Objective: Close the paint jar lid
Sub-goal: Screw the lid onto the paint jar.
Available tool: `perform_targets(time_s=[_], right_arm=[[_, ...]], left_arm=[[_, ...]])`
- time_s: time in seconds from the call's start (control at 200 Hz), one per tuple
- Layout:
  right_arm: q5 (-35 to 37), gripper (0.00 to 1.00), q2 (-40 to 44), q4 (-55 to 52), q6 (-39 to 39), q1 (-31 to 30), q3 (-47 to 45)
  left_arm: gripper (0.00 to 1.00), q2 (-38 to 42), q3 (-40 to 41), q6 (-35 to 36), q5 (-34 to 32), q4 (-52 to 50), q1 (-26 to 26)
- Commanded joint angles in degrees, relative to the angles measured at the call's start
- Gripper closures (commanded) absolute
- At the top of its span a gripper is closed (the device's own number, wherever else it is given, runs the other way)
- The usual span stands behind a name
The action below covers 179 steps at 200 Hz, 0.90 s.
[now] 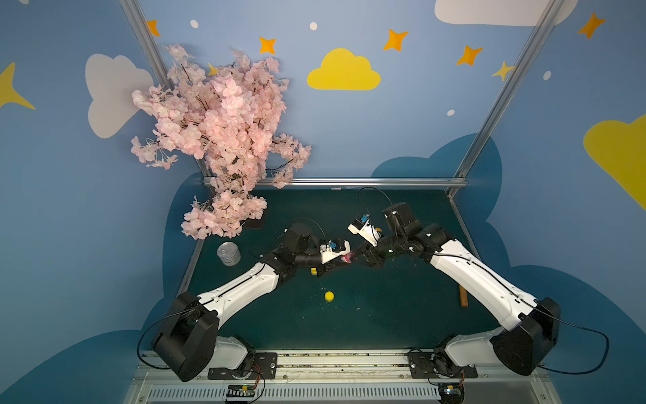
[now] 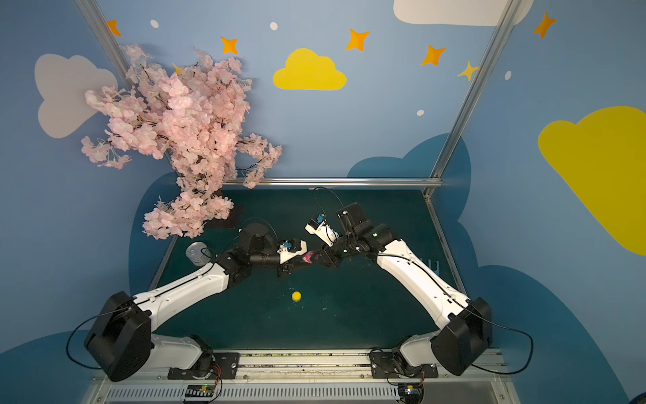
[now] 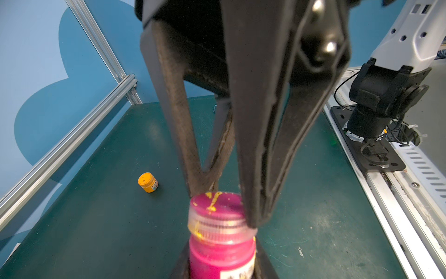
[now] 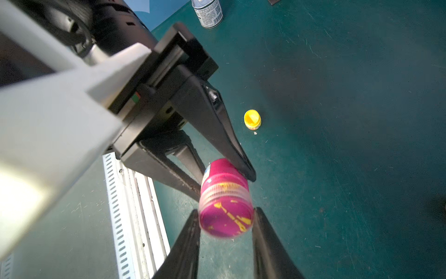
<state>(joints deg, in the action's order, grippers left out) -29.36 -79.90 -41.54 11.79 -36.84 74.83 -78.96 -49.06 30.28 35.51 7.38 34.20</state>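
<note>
White-shelled arms, black joints, thin looping black cables, tapered matte-black left claw and right claw.

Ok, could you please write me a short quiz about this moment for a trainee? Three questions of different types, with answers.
1. True or false: the magenta jar stands on the table.
2. What does the right pincer grip? A) the jar's lid B) a silver can C) a yellow jar
3. What colour are the smears on the lid?
Key: 1 false, both pincers hold it above the table, the left pincer on its body. 2 A. 3 yellow.
</note>
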Motion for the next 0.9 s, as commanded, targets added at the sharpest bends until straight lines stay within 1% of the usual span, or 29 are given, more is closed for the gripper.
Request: perform_targets(time_s=[0.0, 0.27, 0.461, 0.596, 0.891], right_arm=[[0.9, 0.74, 0.8, -0.12, -0.12, 0.32, 1.52], [0.27, 0.74, -1.72, -2.43, 1.82, -1.19, 4.05], [-1.97, 0.74, -2.96, -4.32, 2.95, -1.3, 5.59], [-2.01, 0.74, -4.01, -5.45, 3.4, -1.56, 6.66], [-3.75, 0.74, -6.82, -5.07, 2.41, -1.92, 8.12]], left_arm=[[0.7, 1.04, -0.69, 0.75, -0.01, -1.58, 0.22], [0.71, 0.23, -2.04, 1.85, 0.35, -3.51, 0.95], [0.71, -0.05, -3.04, 3.93, 0.56, -6.17, 1.52], [0.71, -0.14, -3.31, 4.09, 0.11, -6.58, 1.87], [0.71, 0.17, -3.44, 5.14, -1.13, -6.38, 2.89]])
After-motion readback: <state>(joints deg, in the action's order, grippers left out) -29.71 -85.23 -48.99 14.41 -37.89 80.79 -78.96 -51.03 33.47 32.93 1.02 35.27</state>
